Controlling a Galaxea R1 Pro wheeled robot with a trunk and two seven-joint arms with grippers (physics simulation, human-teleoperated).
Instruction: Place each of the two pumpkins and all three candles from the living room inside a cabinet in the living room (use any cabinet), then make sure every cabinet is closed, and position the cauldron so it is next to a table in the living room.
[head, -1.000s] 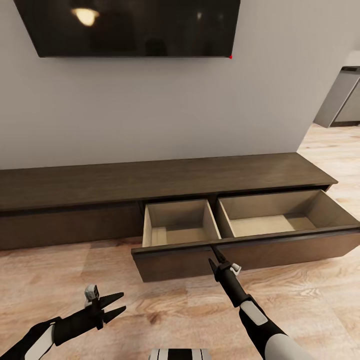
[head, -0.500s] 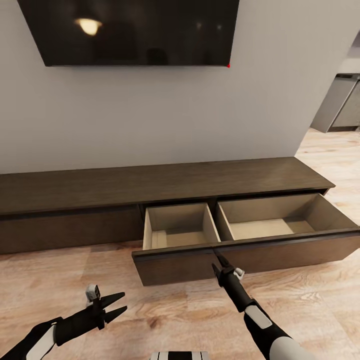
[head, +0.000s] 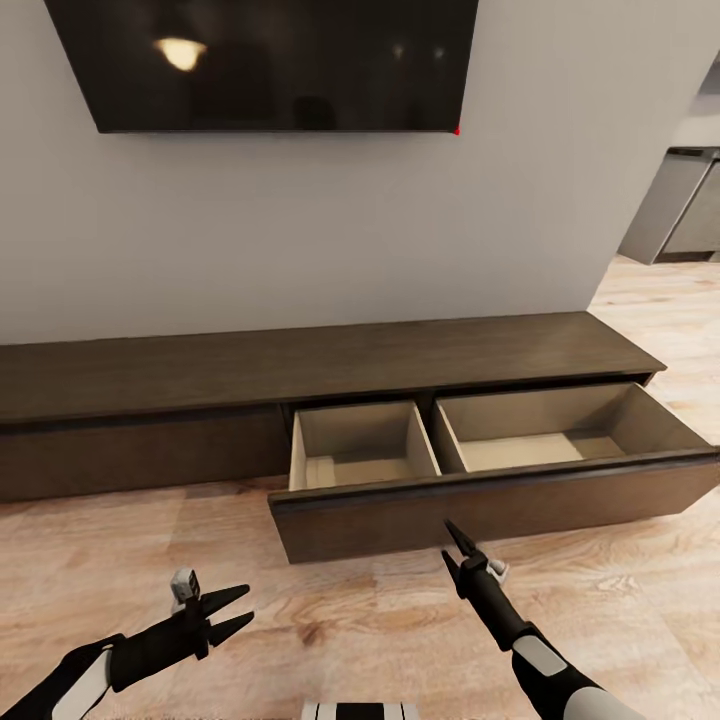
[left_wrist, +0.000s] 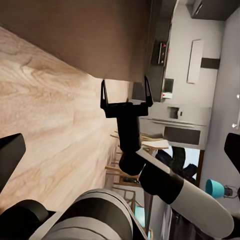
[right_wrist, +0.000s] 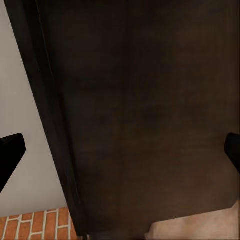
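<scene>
The right gripper (head: 455, 532) points its tip at the dark front of the pulled-out drawer (head: 500, 505), just short of it with a thin gap. The left wrist view shows its two fingers spread wide with nothing between them, and the right wrist view shows the same: its fingertips sit far apart at either edge, with the drawer's dark front panel (right_wrist: 140, 115) between them. Beyond and above this gripper stretches the cabinet (head: 300, 365), a long, low dark-brown unit against the pale wall (head: 300, 230). Its slab top runs well past the gripper on both sides. The drawer directly ahead of the gripper stands open and has two light-wood compartments. The smaller one (head: 362, 452) lies ahead and to the gripper's left, the wider one (head: 560, 432) ahead and to its right. Both show bare insides. The cabinet's other front (head: 140, 450), far to the left, is shut. High above hangs a dark screen (head: 270, 60) on the wall. Wooden floor (head: 350, 610) lies under both arms. The left gripper (head: 238, 612) hovers over that floor well to the left of the right one and nearer the robot, its fingers parted and holding nothing
</scene>
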